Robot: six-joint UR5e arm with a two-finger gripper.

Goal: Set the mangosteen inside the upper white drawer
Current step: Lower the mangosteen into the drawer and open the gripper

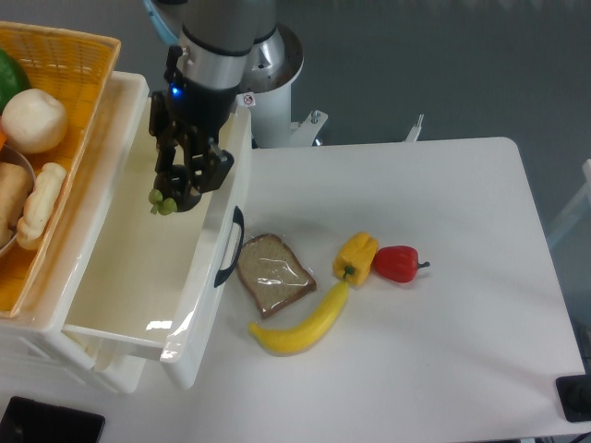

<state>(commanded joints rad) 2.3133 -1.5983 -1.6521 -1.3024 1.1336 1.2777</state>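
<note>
My gripper point(178, 191) hangs over the inside of the upper white drawer point(138, 268), near its right wall, and is shut on the mangosteen point(171, 198). The fruit shows as a dark round body between the fingers, with its pale green lobed cap point(162, 204) sticking out at the lower left. It is held above the drawer floor, not resting on it. The drawer is pulled out, and its curved black handle point(228, 247) is on the front right.
A woven yellow basket point(65, 101) with food sits at the upper left beside the drawer. On the table right of the drawer lie a bread slice point(273, 273), a banana point(305, 323), a yellow pepper point(356, 257) and a red pepper point(399, 263). The robot base point(268, 69) stands behind.
</note>
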